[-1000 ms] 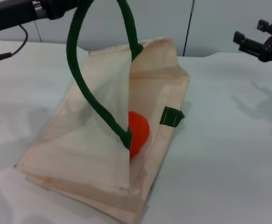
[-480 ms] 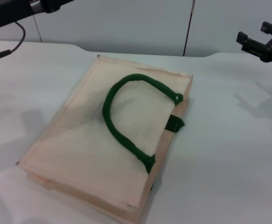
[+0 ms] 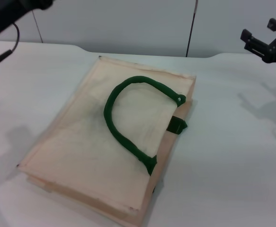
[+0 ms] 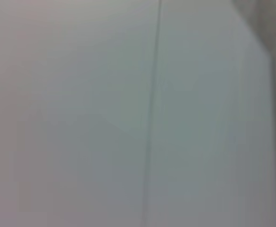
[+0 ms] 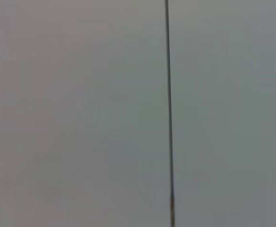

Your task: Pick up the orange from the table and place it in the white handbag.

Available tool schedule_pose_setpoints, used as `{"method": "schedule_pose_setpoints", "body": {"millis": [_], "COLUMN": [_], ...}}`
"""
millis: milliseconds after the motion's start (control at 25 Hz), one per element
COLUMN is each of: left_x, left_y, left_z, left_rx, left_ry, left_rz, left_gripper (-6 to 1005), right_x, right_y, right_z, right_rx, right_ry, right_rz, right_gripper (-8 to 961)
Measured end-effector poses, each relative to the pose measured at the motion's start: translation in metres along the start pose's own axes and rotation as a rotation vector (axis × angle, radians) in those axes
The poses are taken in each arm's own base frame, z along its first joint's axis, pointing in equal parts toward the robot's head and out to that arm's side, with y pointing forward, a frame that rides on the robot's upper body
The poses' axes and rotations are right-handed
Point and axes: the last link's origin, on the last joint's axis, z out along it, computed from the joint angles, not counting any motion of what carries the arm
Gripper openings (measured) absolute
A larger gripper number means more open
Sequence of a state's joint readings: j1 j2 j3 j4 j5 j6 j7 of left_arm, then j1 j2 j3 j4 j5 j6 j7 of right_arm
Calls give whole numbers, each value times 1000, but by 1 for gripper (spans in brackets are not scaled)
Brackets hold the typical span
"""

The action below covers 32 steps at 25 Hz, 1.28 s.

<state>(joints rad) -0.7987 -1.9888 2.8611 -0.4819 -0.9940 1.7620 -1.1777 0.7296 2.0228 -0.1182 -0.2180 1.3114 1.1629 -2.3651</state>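
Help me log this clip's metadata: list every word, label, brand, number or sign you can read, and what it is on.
None can be read.
White handbag: plain cloth, no print; its green handle and tab are unmarked.
Table: blank.
Left arm and right end effector: no legible marking.
Both wrist views: only a bare wall.

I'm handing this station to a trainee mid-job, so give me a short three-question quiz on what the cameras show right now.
1. True or false: the orange is in view on the table.
2. How does the white handbag lie? A) standing upright B) flat, with a green handle resting on top C) hanging from an end effector
3. Where is the right end effector?

Key
1. False; no orange shows in any view.
2. B
3. Raised at the far right of the head view, clear of the handbag. The left arm sits at the top left.
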Motion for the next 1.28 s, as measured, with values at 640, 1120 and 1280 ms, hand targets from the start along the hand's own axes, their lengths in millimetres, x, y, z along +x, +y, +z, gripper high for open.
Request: {"method": "schedule_pose_setpoints", "body": {"millis": [640, 1120, 1280], "left_x": [-67, -70, -70], "left_y": [-2, -3, -4], "left_z": [-12, -9, -11], "left_rx": [540, 567, 581], "left_ry": [189, 197, 207], "left_rz": [85, 60, 54], "left_gripper": [785, 784, 780], "right_x": [14, 19, 19], "right_y": [-7, -4, -4], "right_z": [-16, -11, -10], "right_rx": [367, 384, 380], "right_ry": [-160, -131, -129], "right_rz": [24, 75, 69], "right_gripper": [890, 890, 890]}}
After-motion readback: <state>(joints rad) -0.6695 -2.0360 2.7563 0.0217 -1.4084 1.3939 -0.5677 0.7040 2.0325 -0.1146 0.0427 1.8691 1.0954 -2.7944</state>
